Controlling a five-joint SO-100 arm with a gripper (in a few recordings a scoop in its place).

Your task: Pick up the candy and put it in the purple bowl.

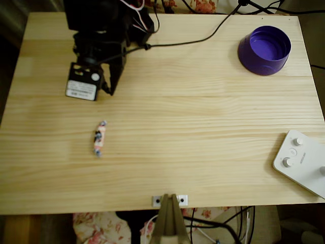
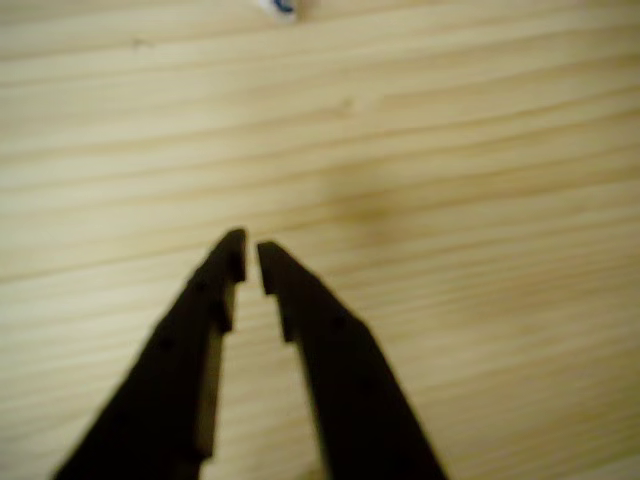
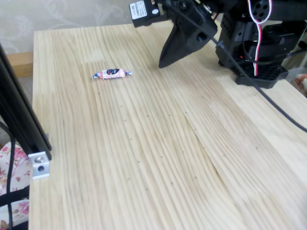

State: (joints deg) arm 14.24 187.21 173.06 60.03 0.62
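The candy [image 1: 99, 138] lies apart from the nearly closed end effector [image 1: 109, 91].

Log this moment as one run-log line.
phase: approach | gripper: nearly closed, empty, above bare table | candy: on table, apart from gripper | purple bowl: far corner, empty | placed: no

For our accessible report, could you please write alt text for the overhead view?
A small wrapped candy lies on a pale wooden table, below the black arm's gripper. A purple bowl stands at top right, a white device at the right edge.
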